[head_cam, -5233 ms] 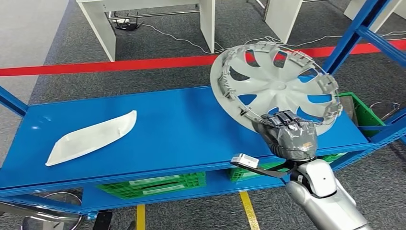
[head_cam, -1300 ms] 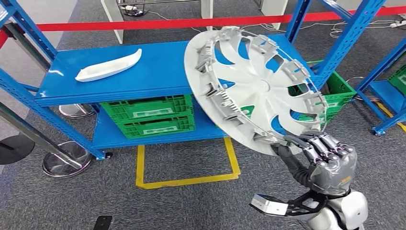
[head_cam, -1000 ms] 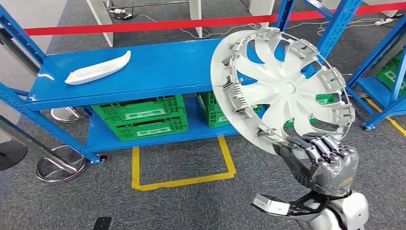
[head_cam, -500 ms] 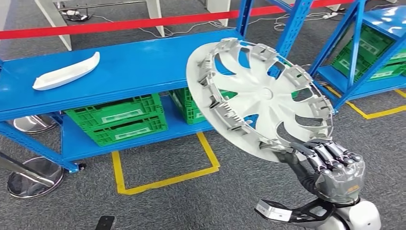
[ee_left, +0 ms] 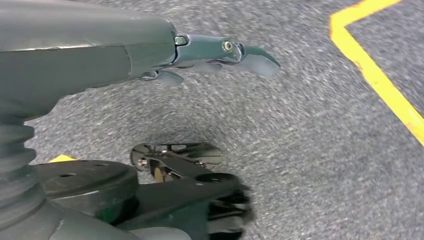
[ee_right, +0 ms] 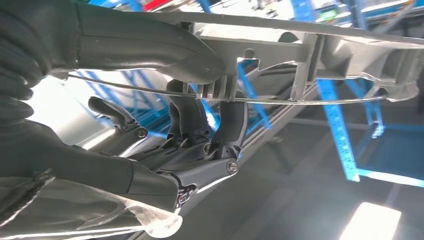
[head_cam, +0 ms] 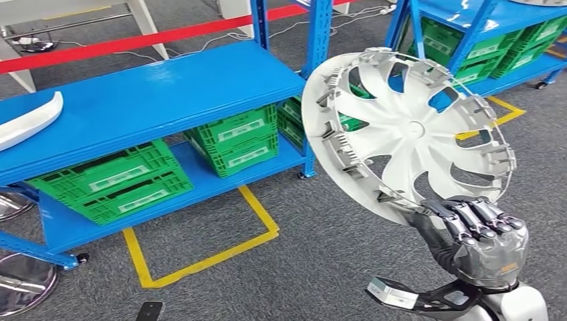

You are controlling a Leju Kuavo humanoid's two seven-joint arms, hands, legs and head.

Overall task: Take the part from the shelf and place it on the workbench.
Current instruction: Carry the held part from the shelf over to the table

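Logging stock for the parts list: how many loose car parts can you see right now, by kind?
Wheel cover, held by the right hand: 1
White trim piece, on the blue shelf: 1
Total: 2

Grey carpet floor (head_cam: 321, 267) running w/ yellow tape outline (head_cam: 200, 257). Blue steel racking (head_cam: 154, 93) standing behind, green crates (head_cam: 110, 180) sitting on lower tier. Red barrier tape (head_cam: 134, 41) stretching across rear; white table legs (head_cam: 150, 27) showing beyond.
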